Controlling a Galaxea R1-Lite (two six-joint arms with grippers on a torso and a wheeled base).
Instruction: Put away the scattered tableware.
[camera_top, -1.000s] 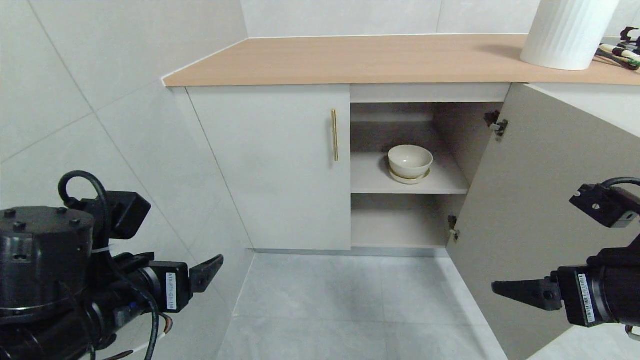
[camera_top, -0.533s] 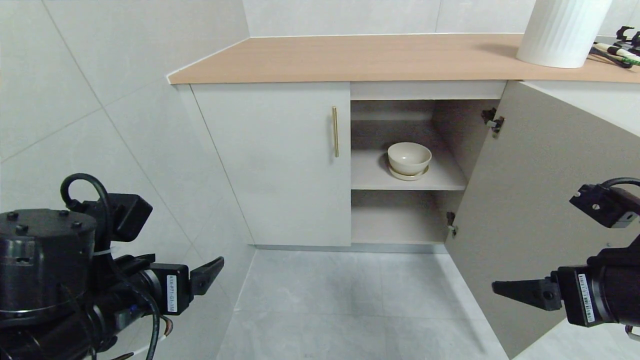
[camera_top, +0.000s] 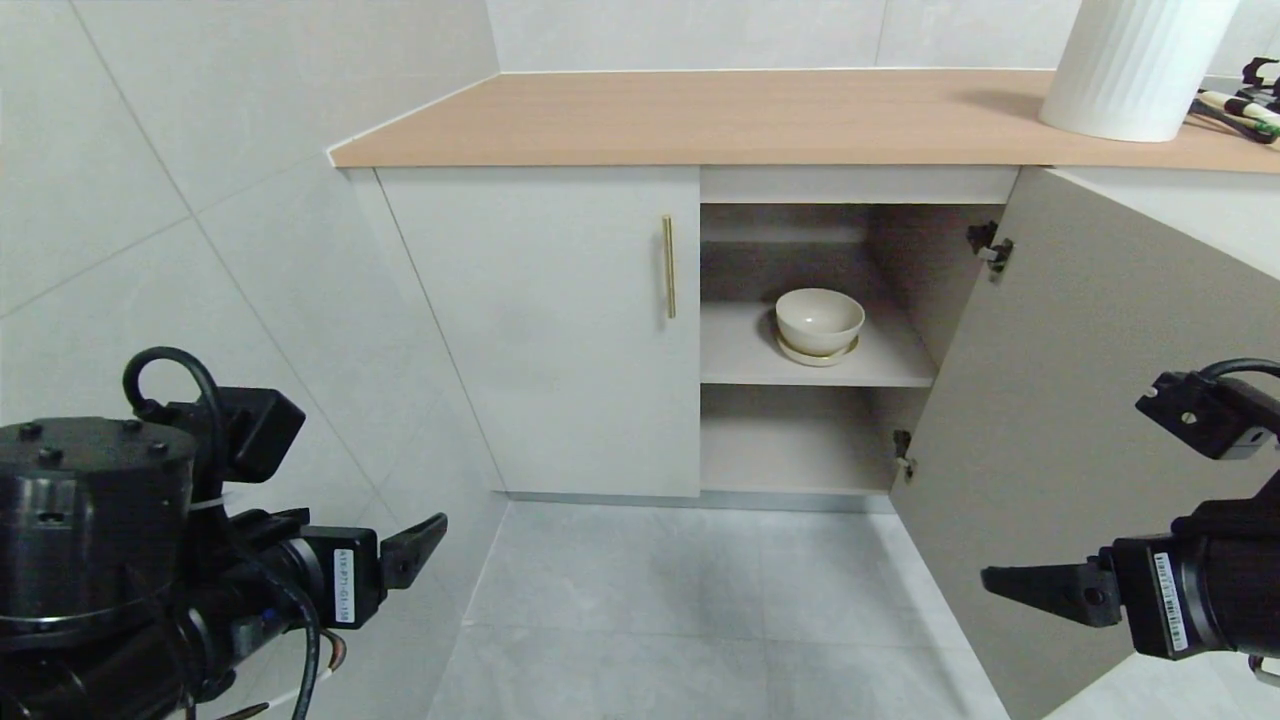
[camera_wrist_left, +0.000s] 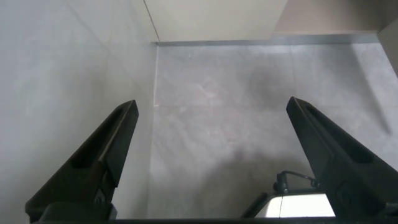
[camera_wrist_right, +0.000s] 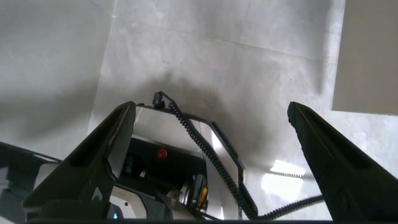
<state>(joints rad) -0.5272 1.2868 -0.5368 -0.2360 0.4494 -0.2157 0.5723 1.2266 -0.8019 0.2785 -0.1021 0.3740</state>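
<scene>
Cream bowl (camera_top: 819, 318) on matching saucer (camera_top: 818, 353)

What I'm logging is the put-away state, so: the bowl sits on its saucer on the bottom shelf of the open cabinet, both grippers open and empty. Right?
Not quite. The head view shows the bowl on its saucer on the upper shelf, not the bottom one. The cabinet is open, and the left gripper and right gripper are open and empty.

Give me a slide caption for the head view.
Bowl on plate inside the open cabinet; left claw and right claw open and empty, low in front.
</scene>
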